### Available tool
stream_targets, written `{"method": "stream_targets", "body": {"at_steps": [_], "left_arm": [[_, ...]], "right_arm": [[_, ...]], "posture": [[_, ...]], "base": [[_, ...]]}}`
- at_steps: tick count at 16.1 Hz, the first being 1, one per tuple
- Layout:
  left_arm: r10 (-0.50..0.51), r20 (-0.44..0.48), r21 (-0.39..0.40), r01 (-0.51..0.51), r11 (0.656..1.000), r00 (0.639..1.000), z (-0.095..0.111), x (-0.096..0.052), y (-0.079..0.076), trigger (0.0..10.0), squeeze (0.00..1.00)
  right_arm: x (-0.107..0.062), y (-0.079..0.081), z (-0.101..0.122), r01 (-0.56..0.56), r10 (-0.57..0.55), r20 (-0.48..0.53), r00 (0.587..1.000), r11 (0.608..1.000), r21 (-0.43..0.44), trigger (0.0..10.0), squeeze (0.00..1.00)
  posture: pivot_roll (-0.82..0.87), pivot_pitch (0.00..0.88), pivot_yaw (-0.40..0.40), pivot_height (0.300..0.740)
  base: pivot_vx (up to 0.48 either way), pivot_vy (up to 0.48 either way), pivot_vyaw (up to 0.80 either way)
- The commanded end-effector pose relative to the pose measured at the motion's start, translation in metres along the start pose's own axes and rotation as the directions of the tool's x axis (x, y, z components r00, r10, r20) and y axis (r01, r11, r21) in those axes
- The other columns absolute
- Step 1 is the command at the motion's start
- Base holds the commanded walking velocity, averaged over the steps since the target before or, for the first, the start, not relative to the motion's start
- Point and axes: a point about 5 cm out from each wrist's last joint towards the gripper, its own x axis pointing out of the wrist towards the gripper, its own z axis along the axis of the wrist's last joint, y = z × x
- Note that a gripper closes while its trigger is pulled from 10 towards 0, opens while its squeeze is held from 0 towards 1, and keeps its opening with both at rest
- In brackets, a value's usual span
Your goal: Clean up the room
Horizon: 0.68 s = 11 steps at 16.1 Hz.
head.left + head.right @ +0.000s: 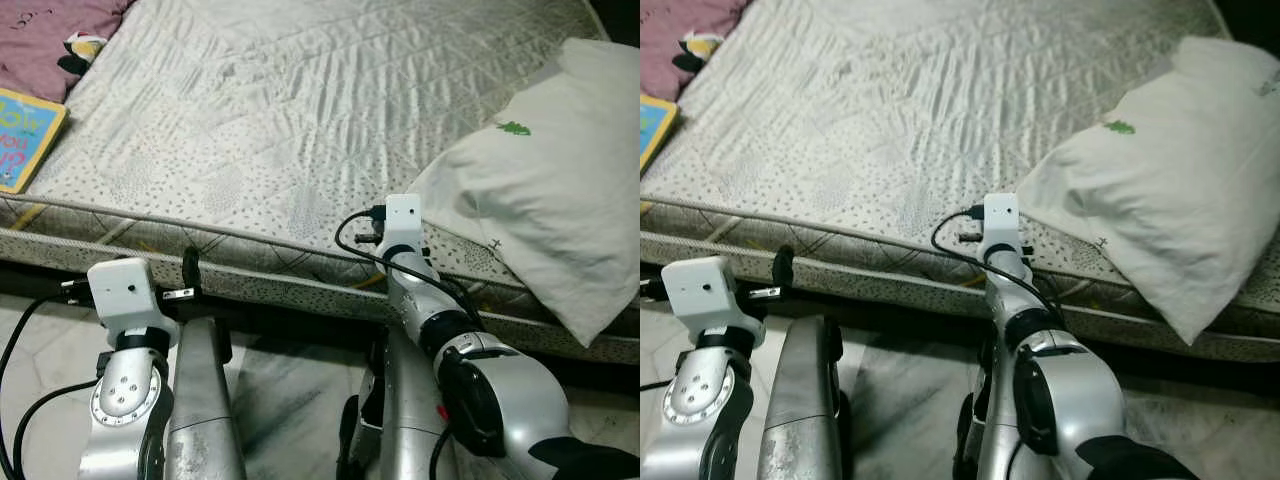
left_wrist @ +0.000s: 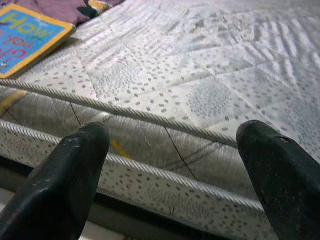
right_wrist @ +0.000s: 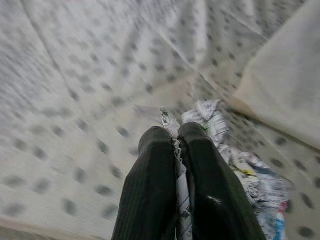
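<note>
My right gripper (image 3: 175,134) is shut on a crumpled piece of printed paper (image 3: 235,160) that lies on the dotted mattress (image 1: 280,110) beside a white pillow (image 1: 545,190). In the eye views the right wrist (image 1: 403,225) reaches to the mattress edge at the pillow's corner, and its fingers are hidden behind the camera box. My left gripper (image 2: 172,145) is open with nothing between its fingers. It hangs level with the side of the mattress; one black finger (image 1: 190,270) shows against the bed edge.
A colourful children's book (image 1: 25,135) lies at the bed's left edge. A purple blanket (image 1: 50,40) and a small black-and-yellow thing (image 1: 80,48) are at the far left corner. Pale marble floor (image 1: 290,400) lies below the bed.
</note>
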Motion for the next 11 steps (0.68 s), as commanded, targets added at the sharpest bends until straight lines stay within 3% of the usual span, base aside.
{"method": "stream_targets", "body": {"at_steps": [1,4,8,10,11], "left_arm": [[0.001,-0.001,0.006,-0.001,1.0,1.0,-0.003,0.0,-0.001,10.0,0.0],[-0.014,0.018,-0.005,0.014,1.0,1.0,-0.003,0.013,-0.005,10.0,0.0],[-0.036,0.056,-0.006,0.037,0.999,0.998,0.001,0.031,-0.008,10.0,0.0],[-0.042,0.075,-0.005,0.042,0.999,0.996,0.002,0.039,-0.008,10.0,0.0],[-0.04,0.086,-0.006,0.041,0.999,0.995,0.002,0.043,-0.008,10.0,0.0]], "right_arm": [[0.002,0.002,0.011,-0.029,0.028,0.042,0.999,0.999,0.033,0.0,0.0],[0.003,0.0,0.026,-0.085,0.074,0.121,0.99,0.993,0.086,0.0,0.0],[-0.002,-0.018,0.038,-0.104,0.068,0.233,0.97,0.984,0.147,0.0,0.0],[-0.01,-0.023,0.037,-0.12,0.079,0.28,0.957,0.984,0.132,0.0,0.0],[-0.027,-0.025,0.028,-0.131,0.092,0.319,0.943,0.986,0.101,0.0,0.0]], "posture": [[0.22,0.082,-0.097,0.522],[0.18,0.025,-0.079,0.522],[0.14,0.0,-0.054,0.522],[0.12,0.0,-0.036,0.522],[0.1,0.0,-0.032,0.522]], "base": [[0.0,0.0,0.0],[0.0,0.0,0.0],[0.0,0.0,0.0],[0.0,0.0,0.0],[0.0,0.0,0.0]]}}
